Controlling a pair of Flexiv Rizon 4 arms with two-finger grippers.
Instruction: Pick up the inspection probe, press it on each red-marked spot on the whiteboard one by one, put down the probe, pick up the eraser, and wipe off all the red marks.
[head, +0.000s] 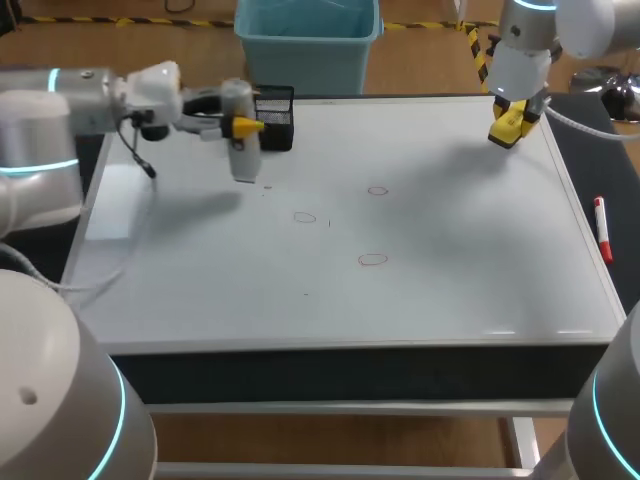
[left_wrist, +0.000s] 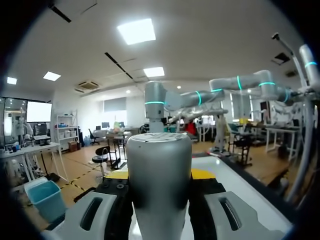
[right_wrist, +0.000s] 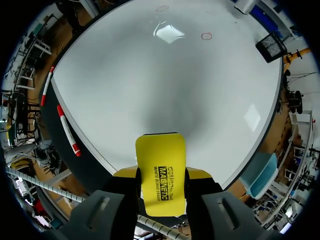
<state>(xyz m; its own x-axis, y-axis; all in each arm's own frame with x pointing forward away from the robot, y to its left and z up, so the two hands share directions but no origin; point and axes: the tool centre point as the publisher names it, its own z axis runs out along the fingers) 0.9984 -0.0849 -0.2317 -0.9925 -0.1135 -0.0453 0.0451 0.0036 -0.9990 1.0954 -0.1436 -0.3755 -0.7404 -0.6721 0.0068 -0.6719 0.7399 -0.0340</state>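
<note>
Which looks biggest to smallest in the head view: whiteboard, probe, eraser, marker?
1. whiteboard
2. probe and eraser: look alike, both partly hidden, so unranked
3. marker

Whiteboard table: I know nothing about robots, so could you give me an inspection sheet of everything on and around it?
Surface: whiteboard, three red marks not wiped.
Job's things: inspection probe held above the board; eraser held near the far right corner.
Clutter: black mesh basket at the far edge; red-capped marker beside the board's right edge.
Grippers: left gripper shut on the probe; right gripper shut on the eraser.
Cables: black cable hanging from the left arm.
Surroundings: nothing seen reaching over the table.
</note>
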